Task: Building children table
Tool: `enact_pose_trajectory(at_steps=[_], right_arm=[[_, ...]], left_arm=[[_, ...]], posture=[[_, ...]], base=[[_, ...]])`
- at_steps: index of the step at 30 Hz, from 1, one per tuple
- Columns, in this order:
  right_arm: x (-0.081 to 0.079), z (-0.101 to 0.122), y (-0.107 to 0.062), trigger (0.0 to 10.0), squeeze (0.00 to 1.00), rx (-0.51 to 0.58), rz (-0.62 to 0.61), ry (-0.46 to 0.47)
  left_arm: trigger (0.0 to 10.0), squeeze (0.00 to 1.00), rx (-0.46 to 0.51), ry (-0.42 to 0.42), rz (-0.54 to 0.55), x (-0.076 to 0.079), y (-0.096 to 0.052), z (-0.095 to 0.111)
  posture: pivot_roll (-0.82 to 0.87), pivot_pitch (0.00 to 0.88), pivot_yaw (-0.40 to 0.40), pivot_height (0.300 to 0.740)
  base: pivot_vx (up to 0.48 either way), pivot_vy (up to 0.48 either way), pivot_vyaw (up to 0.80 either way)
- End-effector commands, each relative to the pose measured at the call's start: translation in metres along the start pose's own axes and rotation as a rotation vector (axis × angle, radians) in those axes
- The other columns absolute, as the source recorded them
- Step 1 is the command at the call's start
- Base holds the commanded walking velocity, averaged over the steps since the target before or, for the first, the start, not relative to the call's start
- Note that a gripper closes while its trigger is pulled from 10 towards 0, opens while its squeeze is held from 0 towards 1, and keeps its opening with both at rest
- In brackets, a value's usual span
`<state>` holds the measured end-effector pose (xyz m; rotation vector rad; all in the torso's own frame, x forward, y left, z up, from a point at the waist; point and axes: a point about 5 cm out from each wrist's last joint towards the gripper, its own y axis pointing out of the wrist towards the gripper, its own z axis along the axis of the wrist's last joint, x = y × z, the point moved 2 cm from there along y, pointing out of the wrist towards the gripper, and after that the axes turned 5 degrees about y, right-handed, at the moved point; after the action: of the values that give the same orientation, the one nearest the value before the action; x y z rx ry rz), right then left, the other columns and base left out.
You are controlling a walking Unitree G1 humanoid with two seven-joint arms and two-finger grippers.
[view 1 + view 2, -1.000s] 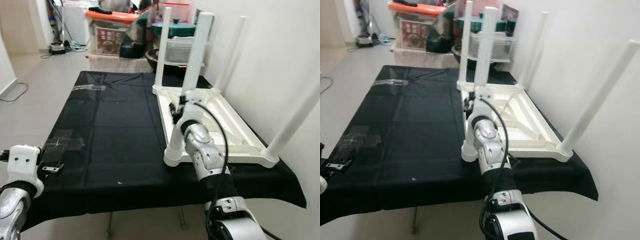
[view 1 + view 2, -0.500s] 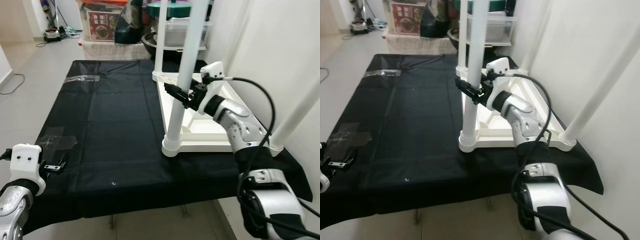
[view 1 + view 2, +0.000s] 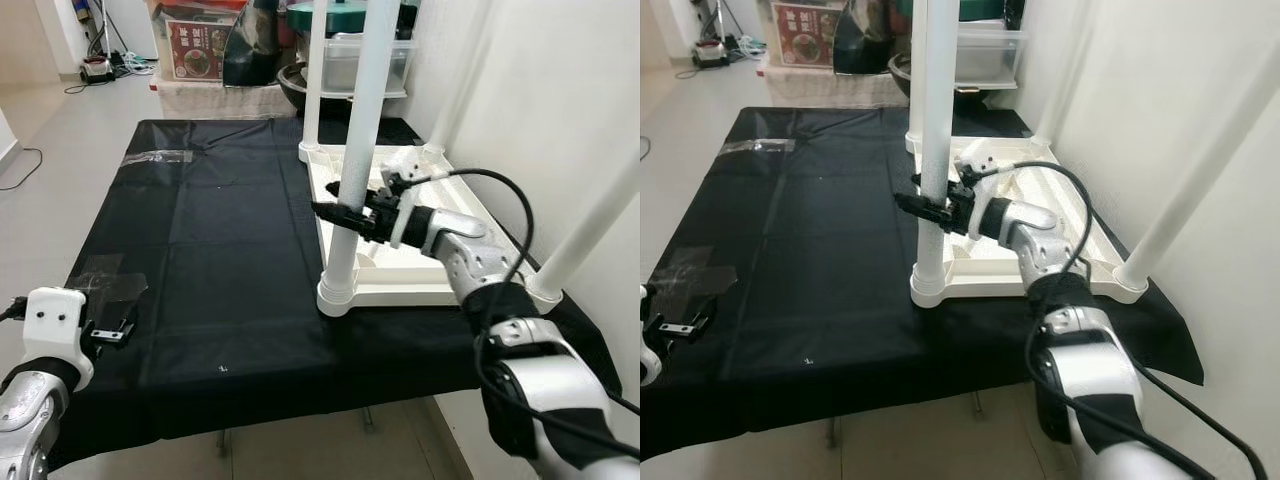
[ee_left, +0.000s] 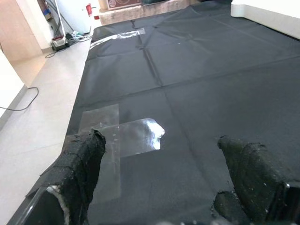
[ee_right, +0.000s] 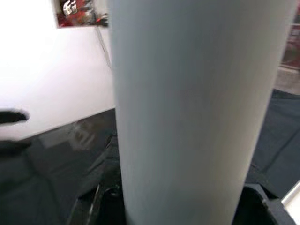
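Left eye view has the white children's table point(image 3: 420, 250) upside down on the right side of the black-covered worktop point(image 3: 220, 250), legs up. Right gripper point(image 3: 345, 215) is clamped around the near-left leg point(image 3: 358, 150), so I'd guess it's seating or twisting that leg; next move needs a firm, straight turn. Left gripper point(image 4: 164, 173) hovers spread apart over the near-left corner. Storage boxes point(image 3: 215, 45) clutter the far floor.

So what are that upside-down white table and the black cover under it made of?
The white table looks like moulded plastic: smooth, matte, with ribbing inside the top and tube legs such as the near leg, which the right gripper grips. The black cover seems thin fabric or sheeting: fold creases show, and its edges hang limp.
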<state>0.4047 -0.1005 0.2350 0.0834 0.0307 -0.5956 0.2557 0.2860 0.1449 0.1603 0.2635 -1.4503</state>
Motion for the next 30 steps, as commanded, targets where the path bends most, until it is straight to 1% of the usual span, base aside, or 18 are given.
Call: enact_pose_trajectory(at_steps=[1,2,3,4,5,6,9,11,15,16,18,19,21,22,25,26,29,30], right_arm=[[0.008,0.005,0.003,0.0,0.0,0.024,-0.13,-0.026],[0.008,0.005,0.003,0.0,0.0,0.024,-0.13,-0.026],[0.024,-0.001,-0.001,0.0,0.0,0.008,-0.366,-0.025],[0.042,-0.016,-0.018,0.0,0.0,-0.034,-0.676,-0.01],[0.052,-0.026,-0.033,0.0,0.0,-0.068,-0.887,-0.008],[0.056,-0.033,-0.043,0.0,0.0,-0.091,-1.002,-0.007],[0.045,-0.052,-0.049,0.0,0.0,-0.135,-1.039,0.008],[0.014,-0.08,-0.052,0.0,0.0,-0.17,-1.069,0.04],[0.0,-0.087,-0.049,0.0,0.0,-0.159,-1.087,0.062],[-0.002,-0.088,-0.039,10.0,0.0,-0.169,-1.056,0.092],[-0.003,-0.081,-0.029,10.0,0.0,-0.151,-1.016,0.077],[-0.001,-0.07,-0.024,10.0,0.59,-0.097,-1.01,0.082],[0.002,-0.058,-0.023,10.0,0.59,-0.031,-1.016,0.089],[0.007,-0.048,-0.021,10.0,1.0,-0.001,-0.979,0.09],[0.01,-0.029,-0.018,10.0,1.0,0.023,-0.903,0.045],[0.015,-0.014,-0.019,10.0,0.0,0.05,-0.845,0.041],[0.018,-0.002,-0.019,10.0,0.0,0.072,-0.777,0.033],[0.014,0.01,-0.015,10.0,0.0,0.118,-0.587,0.014]], left_arm=[[10.0,0.0,-0.008,0.018,-0.012,0.002,-0.002,-0.002],[10.0,0.0,-0.008,0.018,-0.012,0.002,-0.002,-0.002],[10.0,0.0,-0.009,0.017,-0.011,0.002,-0.002,-0.002],[10.0,0.0,-0.009,0.018,-0.009,0.003,-0.003,-0.002],[10.0,0.0,-0.009,0.018,-0.008,0.003,-0.003,-0.002],[10.0,0.0,-0.009,0.018,-0.007,0.003,-0.003,-0.002],[10.0,0.0,-0.009,0.017,-0.006,0.003,-0.004,-0.002],[10.0,0.0,-0.009,0.015,-0.003,0.003,-0.003,-0.002],[10.0,0.0,-0.01,0.014,-0.002,0.004,-0.002,-0.002],[10.0,0.0,-0.01,0.014,-0.003,0.004,-0.001,-0.002],[10.0,0.0,-0.01,0.015,-0.004,0.004,0.0,-0.002],[10.0,0.0,-0.011,0.016,-0.005,0.004,0.001,-0.002],[10.0,0.0,-0.011,0.017,-0.007,0.004,0.002,-0.002],[10.0,0.0,-0.011,0.016,-0.006,0.003,0.002,-0.002],[10.0,0.0,-0.01,0.013,-0.003,0.002,0.002,-0.002],[10.0,0.0,-0.008,0.011,-0.001,0.002,0.003,-0.003],[10.0,0.0,-0.007,0.008,0.0,0.002,0.003,-0.003],[10.0,0.0,-0.006,0.005,0.001,0.002,0.003,-0.003]], posture=[[0.11,0.0,-0.091,0.74],[0.11,0.0,-0.091,0.74],[0.11,0.0,-0.095,0.74],[0.12,0.0,-0.098,0.74],[0.12,0.0,-0.098,0.74],[0.12,0.0,-0.098,0.74],[0.12,0.0,-0.097,0.74],[0.11,0.0,-0.088,0.74],[0.1,0.0,-0.072,0.74],[0.1,0.0,-0.069,0.74],[0.1,0.0,-0.067,0.74],[0.09,0.0,-0.067,0.74],[0.09,0.0,-0.067,0.74],[0.09,0.0,-0.071,0.74],[0.09,0.0,-0.072,0.74],[0.09,0.0,-0.078,0.74],[0.09,0.0,-0.084,0.74],[0.09,0.0,-0.084,0.74]], base=[[0.0,0.0,0.0],[0.0,0.0,0.0],[0.0,0.0,0.0],[0.0,0.0,0.0],[0.0,0.0,0.0],[0.0,0.0,0.0],[0.0,0.0,0.0],[0.0,0.0,0.0],[0.0,0.0,0.0],[0.0,0.0,0.0],[0.0,0.0,0.0],[0.0,0.0,0.0],[0.0,0.0,0.0],[0.0,0.0,0.0],[0.0,0.0,0.0],[0.0,0.0,0.0],[0.0,0.0,0.0],[0.0,0.0,0.0]])
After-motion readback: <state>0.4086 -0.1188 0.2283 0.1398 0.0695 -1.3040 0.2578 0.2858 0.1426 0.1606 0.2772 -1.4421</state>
